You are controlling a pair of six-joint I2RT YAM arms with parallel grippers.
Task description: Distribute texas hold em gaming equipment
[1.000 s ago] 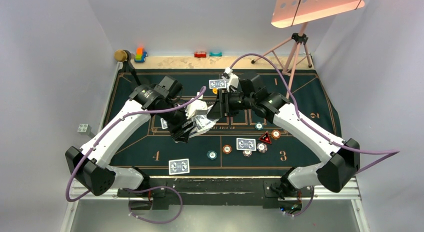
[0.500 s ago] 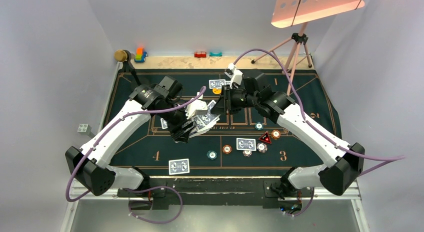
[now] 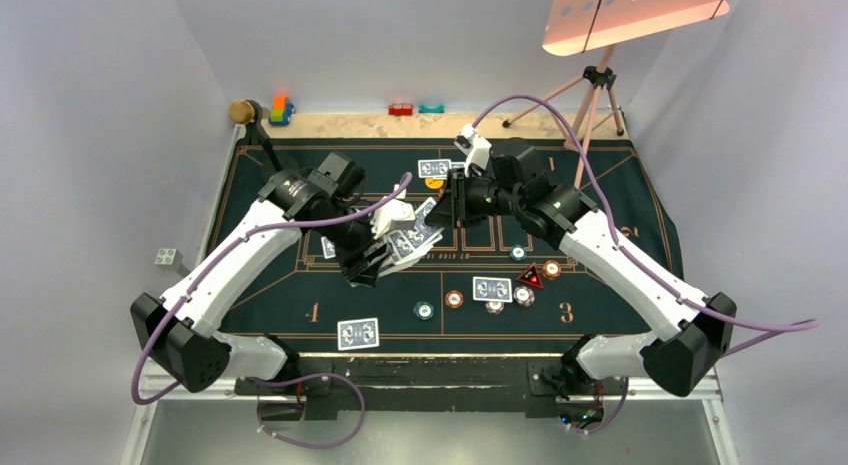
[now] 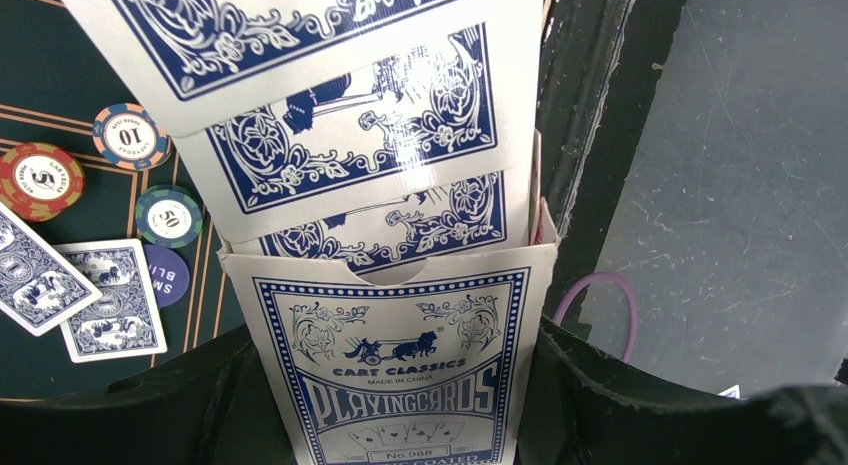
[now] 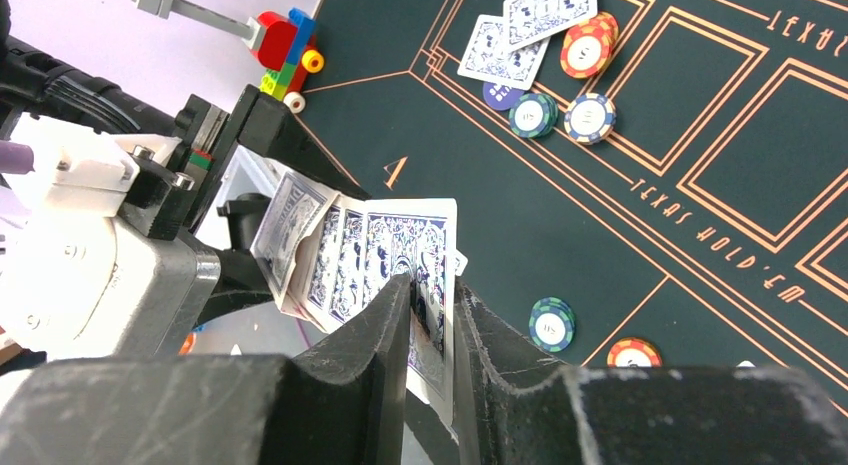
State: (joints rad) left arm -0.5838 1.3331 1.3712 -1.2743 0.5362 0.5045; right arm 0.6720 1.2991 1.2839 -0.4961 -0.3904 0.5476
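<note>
Both angled inward, left gripper [image 3: 372,261] clamped around card box [image 4: 395,385], right gripper [image 5: 432,315] pinching one protruding card [image 5: 428,235].

Left end effector [image 4: 395,390] and right end effector [image 5: 432,305] are black, arms [image 3: 240,247] white, cables [image 3: 135,370] purple

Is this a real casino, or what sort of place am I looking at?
Probably a robot lab booth, not a casino: plain walls box in a poker mat, two arms are bolted at its edge, and a music stand is behind it.
</note>
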